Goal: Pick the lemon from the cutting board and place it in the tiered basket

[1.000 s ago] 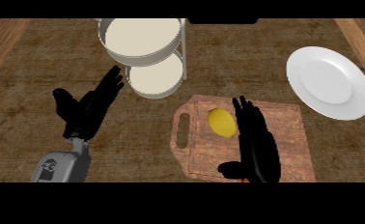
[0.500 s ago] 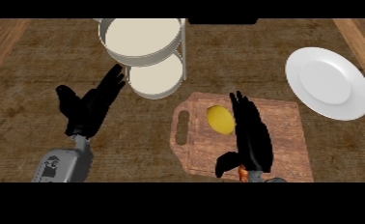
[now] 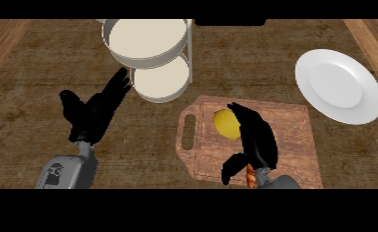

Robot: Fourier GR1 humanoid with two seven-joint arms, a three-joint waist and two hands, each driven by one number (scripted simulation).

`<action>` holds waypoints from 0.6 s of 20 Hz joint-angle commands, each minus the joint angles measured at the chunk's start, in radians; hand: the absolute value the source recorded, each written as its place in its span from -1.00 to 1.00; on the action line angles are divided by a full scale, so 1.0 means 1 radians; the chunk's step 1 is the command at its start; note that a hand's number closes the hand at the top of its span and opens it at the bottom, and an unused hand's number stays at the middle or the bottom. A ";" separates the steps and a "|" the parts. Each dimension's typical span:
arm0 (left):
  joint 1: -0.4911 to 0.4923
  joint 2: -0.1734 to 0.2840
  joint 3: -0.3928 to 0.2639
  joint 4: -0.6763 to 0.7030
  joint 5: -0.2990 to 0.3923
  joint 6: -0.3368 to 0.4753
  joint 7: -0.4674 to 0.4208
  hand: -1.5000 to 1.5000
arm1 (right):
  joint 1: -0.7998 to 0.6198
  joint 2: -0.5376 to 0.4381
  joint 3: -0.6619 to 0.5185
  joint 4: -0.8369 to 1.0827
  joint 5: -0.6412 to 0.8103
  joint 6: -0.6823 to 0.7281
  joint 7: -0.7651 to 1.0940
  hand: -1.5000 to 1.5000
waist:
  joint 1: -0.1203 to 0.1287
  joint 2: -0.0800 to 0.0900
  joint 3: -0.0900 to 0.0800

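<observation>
The lemon (image 3: 225,124) lies on the cutting board (image 3: 295,141), touched by the right hand (image 3: 257,138), fingers curling; it could be nudged and rolled off before being grasped

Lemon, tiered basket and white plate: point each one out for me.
lemon (image 3: 224,124): head view, on its visible yellow left side.
tiered basket (image 3: 145,38): head view, on the upper tier's pale floor.
white plate (image 3: 339,87): head view, on its bare centre.
</observation>
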 commanded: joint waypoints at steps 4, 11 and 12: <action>-0.017 -0.011 0.006 0.012 0.002 -0.001 0.016 0.00 | -0.073 0.013 0.040 0.149 0.017 -0.123 -0.083 1.00 | 0.007 0.010 0.008; 0.027 -0.023 -0.016 -0.080 -0.014 0.017 0.052 0.00 | -0.064 0.013 0.073 0.130 0.011 -0.215 -0.090 1.00 | 0.008 0.009 0.008; 0.044 0.002 -0.001 -0.089 -0.004 -0.006 0.041 0.00 | 0.035 -0.011 0.060 0.068 -0.010 -0.225 -0.152 1.00 | 0.004 0.008 0.008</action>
